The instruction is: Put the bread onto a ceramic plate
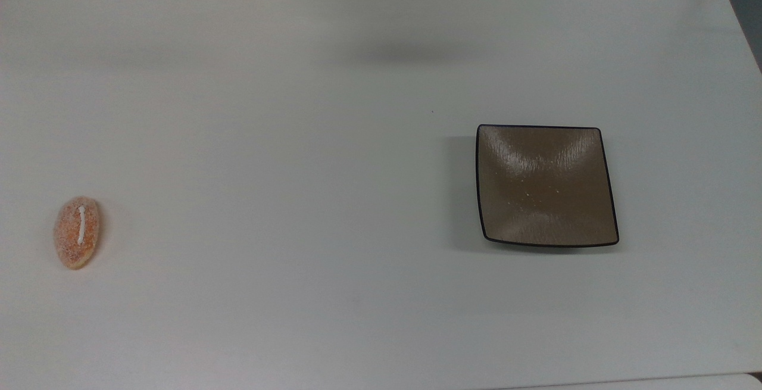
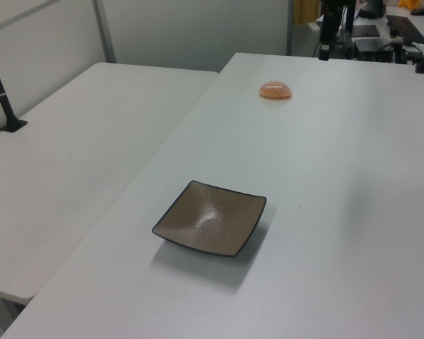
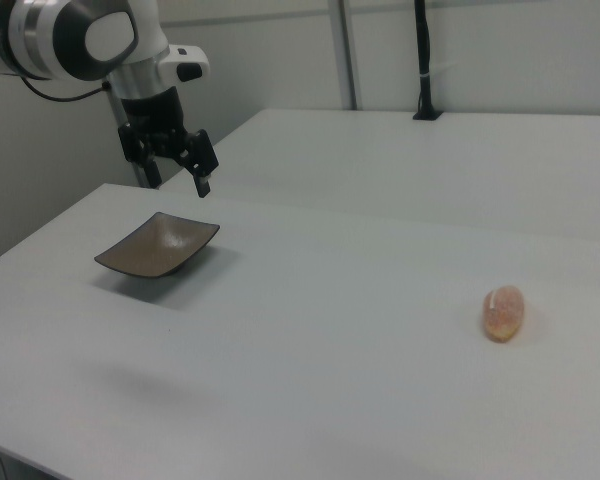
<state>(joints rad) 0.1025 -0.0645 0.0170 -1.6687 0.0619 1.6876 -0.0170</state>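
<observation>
Claw (image 3: 180, 172) raised in the air above the far side of the ceramic plate (image 1: 545, 185) in the right view, holding nothing; fingers fully open. Arm cut off at the right view's left edge. Bread (image 1: 77, 232) small, oval, orange-tan, sugar-speckled, white stripe on top, lying near one short edge of the tabletop (image 1: 309, 140), well apart from the square brown plate.

Bread (image 1: 77, 232) far at top view's left of table (image 1: 297, 140); ceramic plate (image 1: 545, 184) right.
</observation>
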